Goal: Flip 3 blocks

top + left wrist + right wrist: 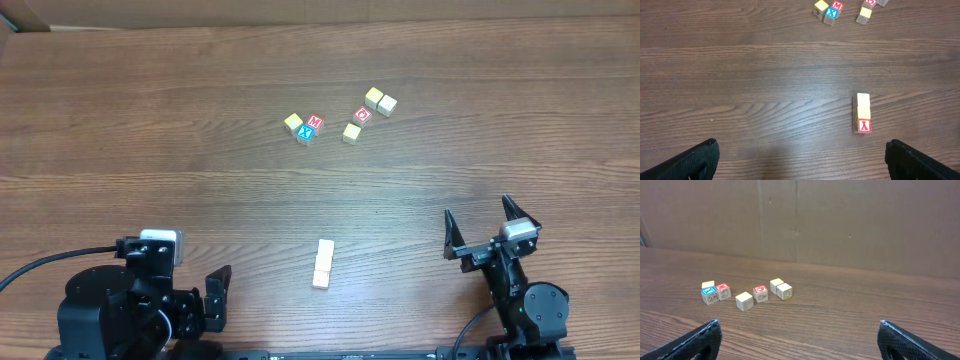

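Note:
Three blocks lie touching in a short row [323, 264] on the table, between my two arms. In the left wrist view the nearest block [864, 126] shows a red-framed letter face, the middle block [863, 113] is yellow-faced and the far block [863, 100] is whitish. From overhead their tops look pale tan to pinkish. My left gripper [212, 298] [802, 160] stands open, high and to the left of the row, with nothing in it. My right gripper [478, 215] [797, 335] is open and empty, well right of the row.
Several other cubes sit in a loose cluster at the far middle: a red "M" cube [315, 122], a blue "X" cube [305, 133], a red "O" cube [363, 114] and yellow ones [351, 132]. A cardboard wall [840, 220] stands behind the table.

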### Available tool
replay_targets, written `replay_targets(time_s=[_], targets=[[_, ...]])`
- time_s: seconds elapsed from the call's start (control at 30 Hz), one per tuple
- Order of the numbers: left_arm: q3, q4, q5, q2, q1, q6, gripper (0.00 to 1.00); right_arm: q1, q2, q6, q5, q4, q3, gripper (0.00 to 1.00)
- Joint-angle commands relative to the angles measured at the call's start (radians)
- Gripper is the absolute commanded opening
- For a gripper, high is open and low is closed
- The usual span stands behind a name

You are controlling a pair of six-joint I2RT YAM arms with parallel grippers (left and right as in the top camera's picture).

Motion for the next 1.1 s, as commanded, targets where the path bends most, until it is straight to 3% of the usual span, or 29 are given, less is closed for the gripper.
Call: replay_targets(time_s=[0.0, 0.4, 0.57, 0.73, 1.07], targets=[[0.004, 0.001, -0.003, -0.003, -0.003, 0.018, 1.00, 0.003, -0.011, 0.006, 0.001, 0.005, -0.011, 1.00], [0.004, 0.001, -0.003, -0.005, -0.004, 0.018, 1.00, 0.003, -0.011, 0.006, 0.001, 0.005, -0.011, 1.00], [0.002, 0.014, -0.069, -0.043, -0.004, 0.019, 1.00, 0.003, -0.011, 0.006, 0.002, 0.005, -0.011, 1.00], [-0.136, 0.267, -0.077, -0.195, -0.004, 0.045, 1.00, 0.003, -0.011, 0.006, 0.001, 0.005, -0.011, 1.00], [-0.731, 0.868, 0.008, -0.536, -0.004, 0.042, 1.00, 0.003, -0.011, 0.006, 0.001, 0.005, -0.011, 1.00]])
